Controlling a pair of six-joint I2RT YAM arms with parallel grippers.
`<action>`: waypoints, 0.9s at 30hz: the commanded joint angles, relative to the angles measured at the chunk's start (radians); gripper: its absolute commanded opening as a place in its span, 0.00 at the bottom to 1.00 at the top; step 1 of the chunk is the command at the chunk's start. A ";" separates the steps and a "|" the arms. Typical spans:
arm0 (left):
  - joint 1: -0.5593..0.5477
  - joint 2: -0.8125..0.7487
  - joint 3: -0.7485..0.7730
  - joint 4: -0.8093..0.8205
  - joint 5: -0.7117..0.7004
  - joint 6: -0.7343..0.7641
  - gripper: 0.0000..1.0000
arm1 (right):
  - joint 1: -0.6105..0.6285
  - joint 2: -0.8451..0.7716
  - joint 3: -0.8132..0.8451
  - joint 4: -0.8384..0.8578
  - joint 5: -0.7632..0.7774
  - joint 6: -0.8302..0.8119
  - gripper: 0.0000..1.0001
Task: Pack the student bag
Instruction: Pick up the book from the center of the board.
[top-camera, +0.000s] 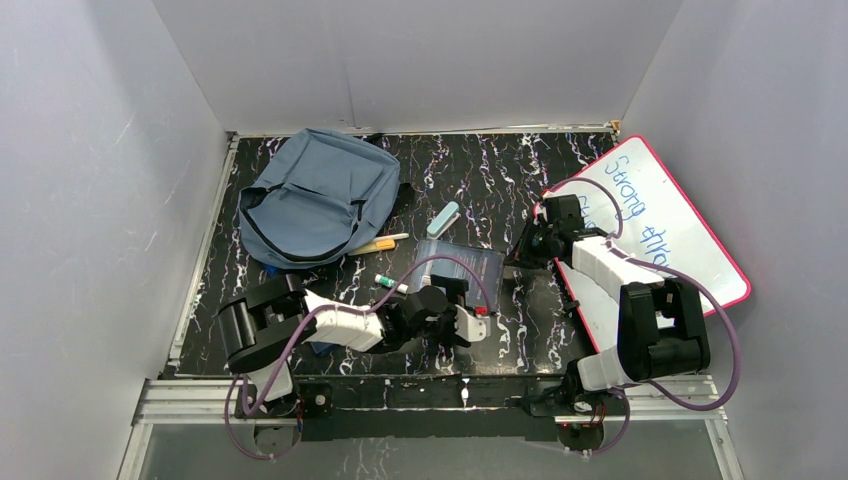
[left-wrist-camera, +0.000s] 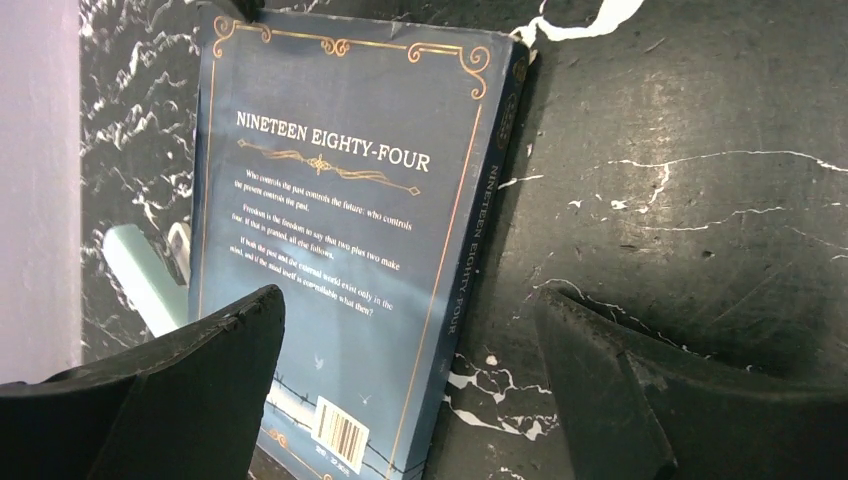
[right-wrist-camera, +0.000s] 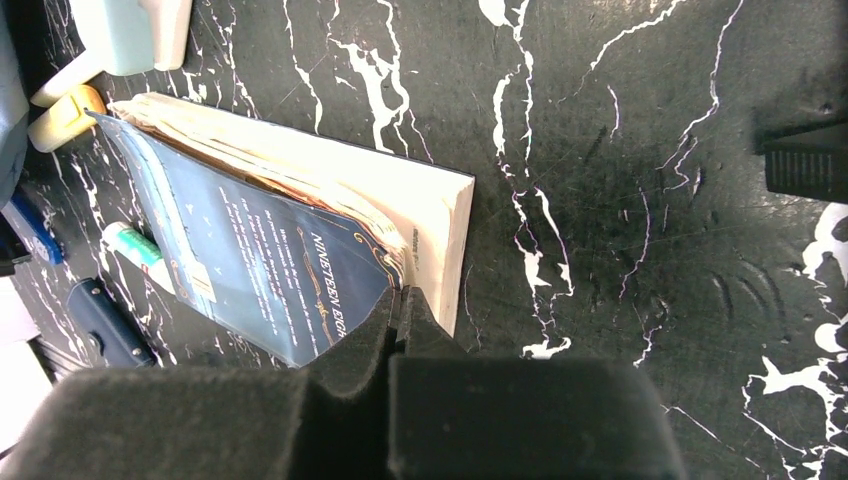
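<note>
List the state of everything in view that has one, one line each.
student bag: lying flat at the far left; zips too small to tell.
book: back cover up, one side raised off the table, pages fanned.
left hand: open, fingers either side of the book's end, not gripping.
right hand: shut on the book's raised corner.
whiteboard: written on in blue, at the right edge.

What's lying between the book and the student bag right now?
In the top view, a yellow pen lies between the book and the student bag. A small green-capped tube sits just nearer the arms.
</note>
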 joint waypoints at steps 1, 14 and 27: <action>-0.026 0.013 0.035 0.028 -0.013 0.088 0.92 | 0.001 -0.027 0.061 -0.037 -0.035 -0.013 0.00; -0.052 0.121 0.040 0.163 -0.077 0.265 0.92 | 0.001 -0.087 0.161 -0.115 -0.088 0.017 0.00; -0.061 0.076 0.007 0.255 -0.151 0.175 0.91 | 0.001 -0.119 0.114 -0.043 -0.122 -0.060 0.00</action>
